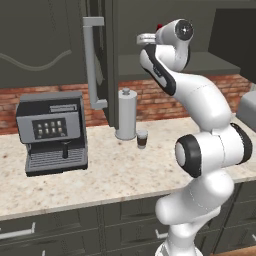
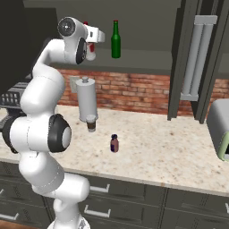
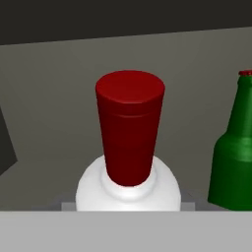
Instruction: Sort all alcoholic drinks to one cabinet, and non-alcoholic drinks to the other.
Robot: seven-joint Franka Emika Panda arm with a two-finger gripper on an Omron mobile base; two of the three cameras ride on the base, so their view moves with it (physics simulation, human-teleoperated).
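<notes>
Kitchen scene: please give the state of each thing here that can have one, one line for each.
white bottle: upright, red cap on, at the gripper, up at the cabinet shelf.
green bottle: upright on the cabinet shelf, capped.
cabinet door: open.
coffee cup: upright on the counter, open.
purple bottle: upright on the counter, capped.
grey canister: upright, closed.

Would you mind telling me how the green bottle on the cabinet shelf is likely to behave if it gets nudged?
The green bottle stands upright, tall and slim with a long neck, so it would probably tip rather than slide. It looks like rigid glass, likely smooth and breakable. Once on its side, its round body would probably roll along the shelf.
</notes>
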